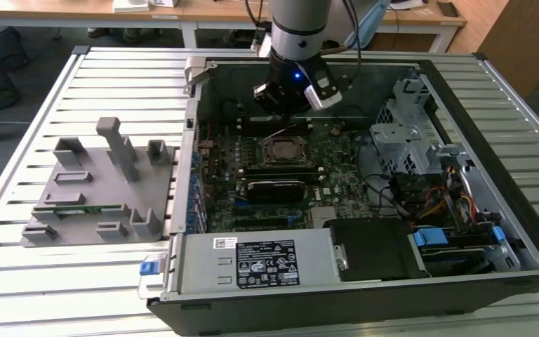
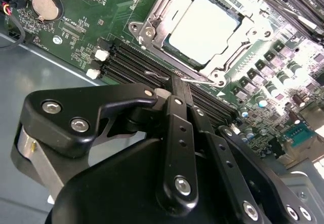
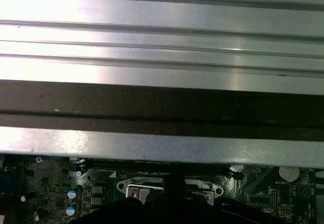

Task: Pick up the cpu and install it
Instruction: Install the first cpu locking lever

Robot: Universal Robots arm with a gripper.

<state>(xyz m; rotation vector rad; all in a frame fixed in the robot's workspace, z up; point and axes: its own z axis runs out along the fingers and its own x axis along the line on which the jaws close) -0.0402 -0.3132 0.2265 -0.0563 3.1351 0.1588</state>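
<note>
I am hovering my black claw over the far part of the open computer case, its fingers closed together on nothing. The small flat silvery-grey square cpu is already lying in the metal-framed socket, just nearer than my fingertips. I judge it light, stiff and fragile underneath, best gripped by opposite edges.

table: ribbed metal slats | desks: wooden, behind | floor: dark grey

Robotics lab: opened computer case on slatted aluminium bench
</note>
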